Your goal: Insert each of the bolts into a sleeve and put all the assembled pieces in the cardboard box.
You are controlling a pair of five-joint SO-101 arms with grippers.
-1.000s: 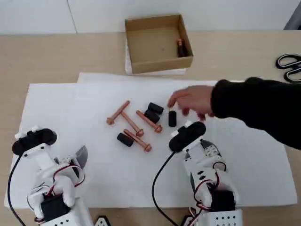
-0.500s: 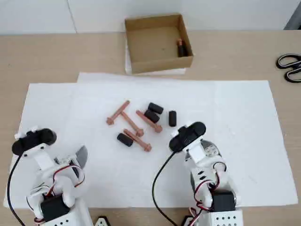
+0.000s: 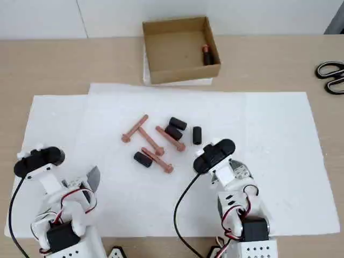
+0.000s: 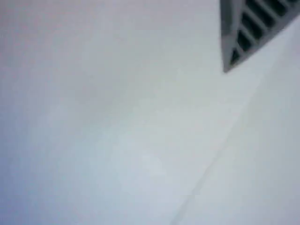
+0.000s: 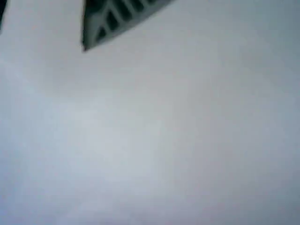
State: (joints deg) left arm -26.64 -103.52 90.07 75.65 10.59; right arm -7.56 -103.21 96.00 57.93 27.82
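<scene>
Bolts (image 3: 135,128) and sleeves (image 3: 177,123) lie loose on the white sheet (image 3: 269,134)
Left end effector (image 3: 90,178) and right end effector (image 3: 236,171) sit low at its near edge, opening impossible to tell; the bolts beyond look light, stiff, apt to roll, so pinch mid-shank; cardboard box (image 3: 183,72) stands farther back

This looks like a small robotics lab or hobby workbench. A white sheet (image 3: 279,161) is spread as a work mat on a light wooden table (image 3: 54,64). At the near edge of the sheet stand a small robot arm (image 3: 59,220) and a second arm (image 3: 239,209), both with bare motors and loose wires. Bolts (image 3: 150,141) and sleeves (image 3: 177,123) lie loose in the middle of the sheet. Beyond its far edge are a cardboard box (image 3: 185,73) and scissors (image 3: 330,75), before a plain white wall (image 3: 107,16).
</scene>
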